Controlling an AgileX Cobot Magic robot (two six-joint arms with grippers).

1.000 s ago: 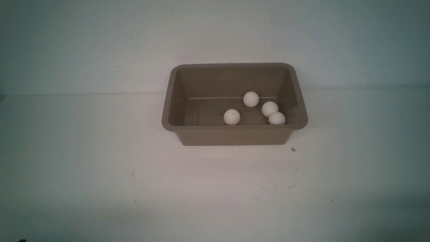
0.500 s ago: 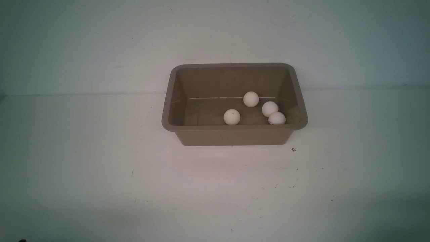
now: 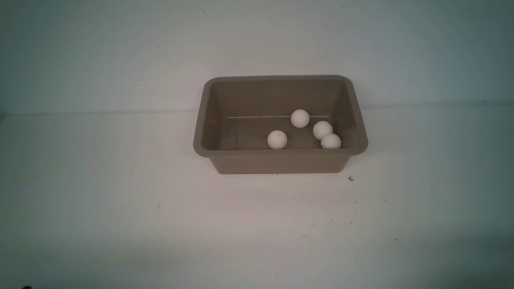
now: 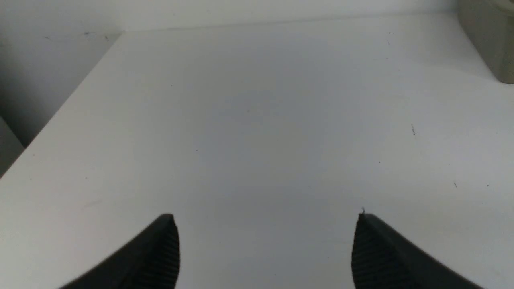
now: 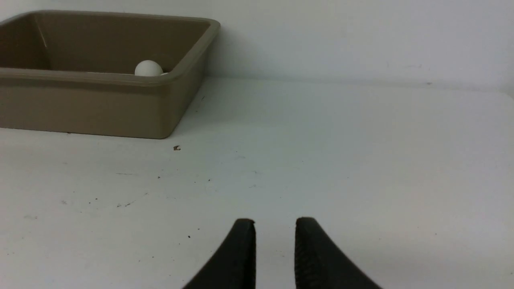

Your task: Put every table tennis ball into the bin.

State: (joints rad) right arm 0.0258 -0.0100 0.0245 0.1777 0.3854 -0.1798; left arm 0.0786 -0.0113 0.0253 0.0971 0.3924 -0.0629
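The taupe bin (image 3: pixel 277 152) stands at the middle of the white table. Inside it lie several white table tennis balls: one (image 3: pixel 277 139) near the front wall, one (image 3: pixel 300 118) further back, and a touching pair (image 3: pixel 322 129) (image 3: pixel 331 141) at the right end. The right wrist view shows the bin (image 5: pixel 100 78) with one ball (image 5: pixel 148 68) peeking over its rim. My left gripper (image 4: pixel 266 218) is open wide over bare table, with a corner of the bin (image 4: pixel 492 36) far off. My right gripper (image 5: pixel 275 220) hovers short of the bin, its fingers a narrow gap apart and empty. Only a tiny dark tip of my left gripper shows in the front view, at the bottom left edge.
A small dark speck (image 3: pixel 351 178) lies on the table just off the bin's front right corner, also visible in the right wrist view as a speck (image 5: pixel 176 148). The white wall rises right behind the bin. The table's left edge (image 4: pixel 60 108) shows in the left wrist view.
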